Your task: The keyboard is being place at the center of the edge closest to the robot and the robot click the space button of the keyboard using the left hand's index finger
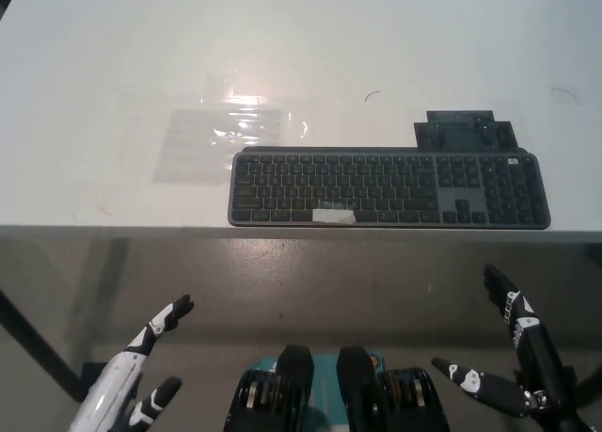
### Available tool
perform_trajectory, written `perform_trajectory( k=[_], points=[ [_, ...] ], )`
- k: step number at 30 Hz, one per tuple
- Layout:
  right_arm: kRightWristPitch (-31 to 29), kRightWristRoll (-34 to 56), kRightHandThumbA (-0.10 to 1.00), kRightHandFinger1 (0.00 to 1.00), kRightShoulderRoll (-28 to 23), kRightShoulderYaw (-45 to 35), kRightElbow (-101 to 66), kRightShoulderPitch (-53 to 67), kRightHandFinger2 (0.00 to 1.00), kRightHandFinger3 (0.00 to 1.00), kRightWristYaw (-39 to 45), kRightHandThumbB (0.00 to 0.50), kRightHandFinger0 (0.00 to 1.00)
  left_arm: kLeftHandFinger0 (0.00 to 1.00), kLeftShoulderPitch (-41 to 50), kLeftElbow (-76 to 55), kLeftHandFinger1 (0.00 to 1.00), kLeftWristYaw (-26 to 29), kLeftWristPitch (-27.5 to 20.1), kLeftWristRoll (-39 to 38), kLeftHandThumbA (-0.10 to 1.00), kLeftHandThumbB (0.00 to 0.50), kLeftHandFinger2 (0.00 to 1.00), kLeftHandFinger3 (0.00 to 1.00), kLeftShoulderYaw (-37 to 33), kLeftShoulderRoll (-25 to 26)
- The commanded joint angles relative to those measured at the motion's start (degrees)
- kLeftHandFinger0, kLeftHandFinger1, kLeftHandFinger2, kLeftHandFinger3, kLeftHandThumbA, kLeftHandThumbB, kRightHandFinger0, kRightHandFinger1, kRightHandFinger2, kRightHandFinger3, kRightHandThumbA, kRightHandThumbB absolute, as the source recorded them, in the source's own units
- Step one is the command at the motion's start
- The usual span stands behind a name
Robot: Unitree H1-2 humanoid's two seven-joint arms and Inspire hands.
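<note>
Keyboard (388, 187), dark grey and full-sized with a number pad at its 3 o'clock end, lies flat on the white tabletop (94, 56). Its long side runs parallel to the tabletop's near edge and sits just inside it, slightly toward 3 o'clock of the picture's middle. In its bottom row the space bar (334, 216) carries a pale strip, which stands out against the dark keys. Nothing touches the keys.

At the keyboard's 1 o'clock, touching or just behind its far edge, lies a flat dark panel (463, 129); what it is cannot be told. At the keyboard's 10 o'clock a clear plastic sheet (226, 131) lies flat on the tabletop, catching a bright glare, its nearest corner close to the keyboard's corner. A small curved dark mark (373, 95) shows on the surface at 12 o'clock.

Below the tabletop's edge, over the grey floor (329, 272), the white left hand (127, 376) hangs at the keyboard's 7 o'clock, well apart from it. Its fingers (171, 314) are spread and it holds nothing, with one finger stretched toward 1 o'clock. The black right hand (525, 357) rests at the keyboard's 5 o'clock, also clear of the tabletop, fingers wide apart and empty.
</note>
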Motion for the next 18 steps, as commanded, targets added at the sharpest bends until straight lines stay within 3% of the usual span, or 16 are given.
perform_trajectory(
  k=[1,3,5,7,13,18],
  points=[
    [-2.6,0.9,1.0,1.0,-0.1,-0.1,-1.5,0.1,1.0,1.0,0.4,0.244,1.0,1.0,0.0,-0.5,1.0,-0.9,0.1,0.4,1.0,0.408,1.0,1.0,1.1,1.1],
    [-3.3,0.8,1.0,1.0,-0.1,-0.1,-1.1,0.0,1.0,1.0,0.4,0.233,1.0,1.0,0.4,-0.9,1.0,-2.0,3.3,-0.8,1.0,0.413,1.0,1.0,1.5,1.5],
    [-3.2,0.9,1.0,1.0,-0.1,-0.1,-1.2,-0.2,1.0,1.0,0.3,0.247,1.0,1.0,0.2,-0.4,1.0,-2.5,4.0,-1.8,1.0,0.377,1.0,1.0,1.8,1.5],
    [-3.2,1.1,1.0,1.0,0.0,-0.1,-1.2,-0.2,1.0,1.0,0.4,0.244,1.0,1.0,0.0,-0.3,1.0,-3.5,6.7,-3.6,1.0,0.378,1.0,1.0,2.1,1.8],
    [-3.5,0.9,1.0,1.0,-0.1,-0.2,-1.4,-0.5,1.0,1.0,0.3,0.233,1.0,1.0,-1.3,1.4,1.0,-5.7,10.7,-7.2,1.0,0.292,1.0,1.0,2.7,2.2],
    [-2.7,1.0,1.0,1.0,-0.1,-0.2,-1.7,-0.7,1.0,1.0,0.4,0.254,1.0,1.0,-2.1,2.6,1.0,-6.0,12.6,-7.6,1.0,0.312,1.0,1.0,3.2,1.6]
  ],
)
